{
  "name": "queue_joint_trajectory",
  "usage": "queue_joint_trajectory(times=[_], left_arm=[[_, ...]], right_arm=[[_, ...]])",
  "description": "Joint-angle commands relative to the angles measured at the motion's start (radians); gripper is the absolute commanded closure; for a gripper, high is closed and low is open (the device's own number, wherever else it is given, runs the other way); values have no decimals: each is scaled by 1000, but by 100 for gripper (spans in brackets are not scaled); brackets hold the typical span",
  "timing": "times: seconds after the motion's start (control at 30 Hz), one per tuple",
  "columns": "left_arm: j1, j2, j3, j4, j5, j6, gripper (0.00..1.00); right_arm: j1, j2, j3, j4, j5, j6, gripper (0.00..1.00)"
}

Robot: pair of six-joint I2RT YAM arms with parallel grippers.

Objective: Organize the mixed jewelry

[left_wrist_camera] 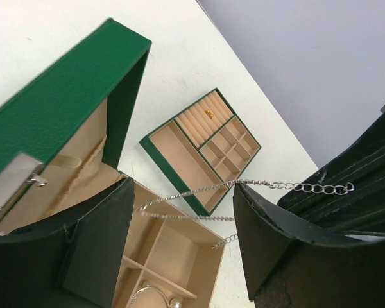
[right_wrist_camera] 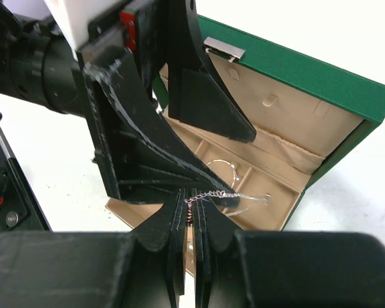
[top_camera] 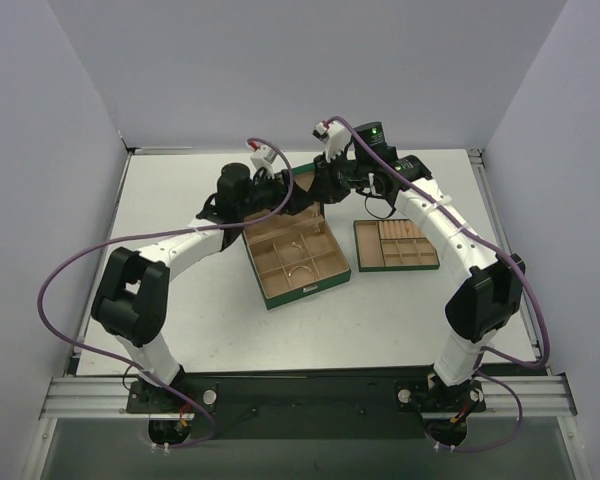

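1. Watch the right claw, pressed together on the fine pale metal chain. With so thin a pinch on smooth links, expect a slip under any tug.
2. Note the left claw, spread wide and gripping nothing, with the chain strung across its gap and brushing one fingertip. Expect a miss, or a catch on a single loop, from any off-line closure.
3. Beware of drawing the two claws apart: a possible snag on a finger edge, then a stretched or snapped chain.
4. Mind the open green box with tan compartments directly beneath. Release from up here could mean a landing across a divider or in the wrong cell.
5. Steer away from the cell holding the thin silvery wire bangle hoop: probable tangling with any chain dropped there.
6. Keep both arms off the raised lid, close beside the claws; a bump could shift or shut the box.
7. Farther off on the white worktop, leave alone the small green tray with tan ring rolls and the small tan-gold ring, seemingly seated in the rolls. A trailing chain end swept that way could knock it loose.
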Motion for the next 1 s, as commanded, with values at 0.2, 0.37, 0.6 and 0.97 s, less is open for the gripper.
queue_joint_trajectory(times=[0.2,0.37,0.6,0.97], left_arm=[[-33,23,13,143,54,-49,27],[-31,35,12,170,53,-65,47],[-30,57,36,194,65,-76,99],[-7,-14,-5,167,-10,-48,100]], right_arm=[[-3,-24,21,1,-23,-20,100],[-10,-26,25,2,-23,-17,100],[-23,-27,21,9,-33,-11,100],[-54,-20,-10,19,-6,-6,100]])
